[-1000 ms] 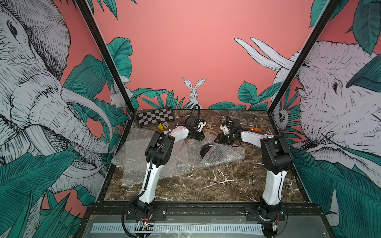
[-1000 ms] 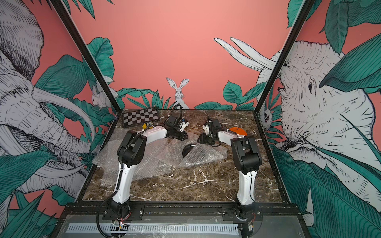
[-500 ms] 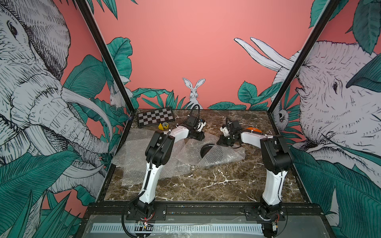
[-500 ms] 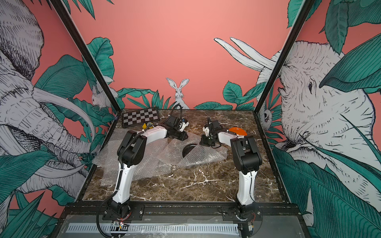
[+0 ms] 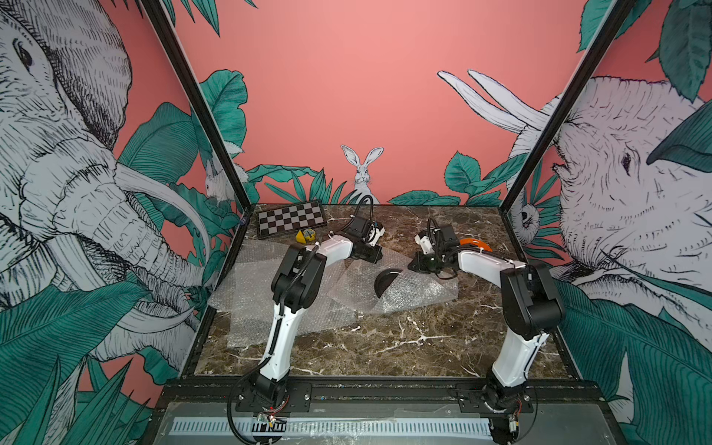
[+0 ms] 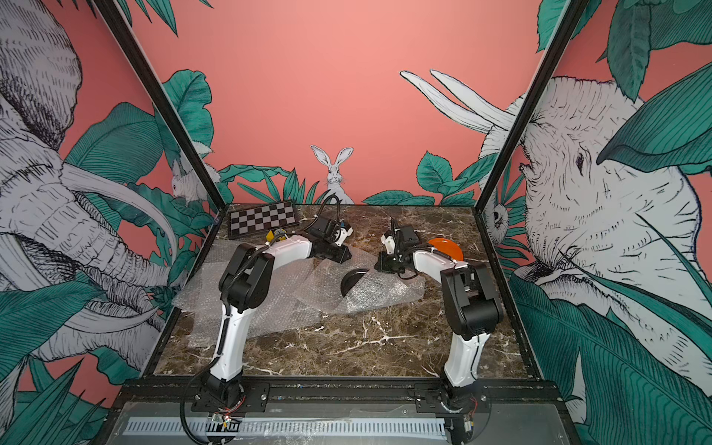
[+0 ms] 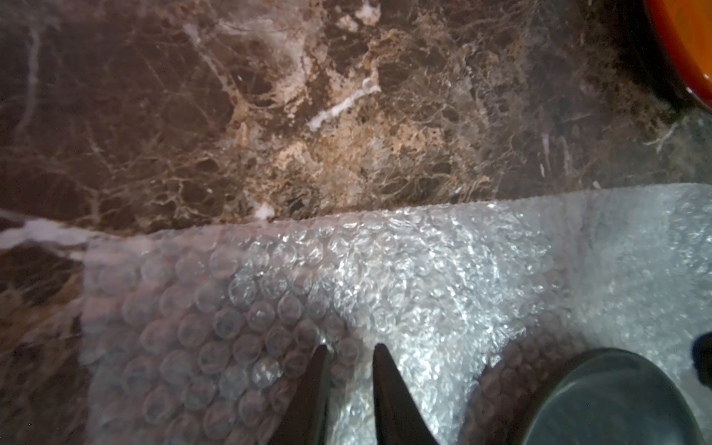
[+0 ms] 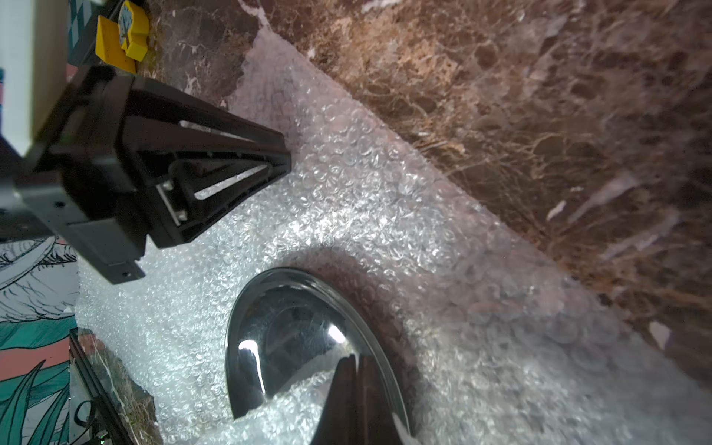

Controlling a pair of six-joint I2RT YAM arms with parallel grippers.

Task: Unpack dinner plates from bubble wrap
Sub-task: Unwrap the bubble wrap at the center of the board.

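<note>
A glossy black plate [image 5: 386, 280] [image 8: 293, 335] lies mid-table, half covered by a sheet of bubble wrap [image 5: 418, 294] [image 8: 385, 215]. My right gripper [image 8: 353, 358] [image 5: 418, 266] is low over that plate, jaws pressed together, tips just inside its rim. I cannot see anything pinched between them. My left gripper [image 7: 350, 346] [image 8: 287, 156] [image 5: 375, 256] is down on the same wrap [image 7: 424, 277] near its far edge, its narrow jaws apart with nothing between them. An orange plate [image 5: 476, 242] [image 6: 445, 247] [image 7: 685, 46] sits bare at the back right.
More bubble wrap sheets [image 5: 250, 287] spread over the table's left half, under the left arm. A checkered board [image 5: 291, 221] and a small yellow object [image 5: 304, 235] [image 8: 121, 38] lie at the back left. Printed walls close three sides.
My right gripper's jaws have closed over the black plate. The left gripper and the wrap have stayed as they were.
</note>
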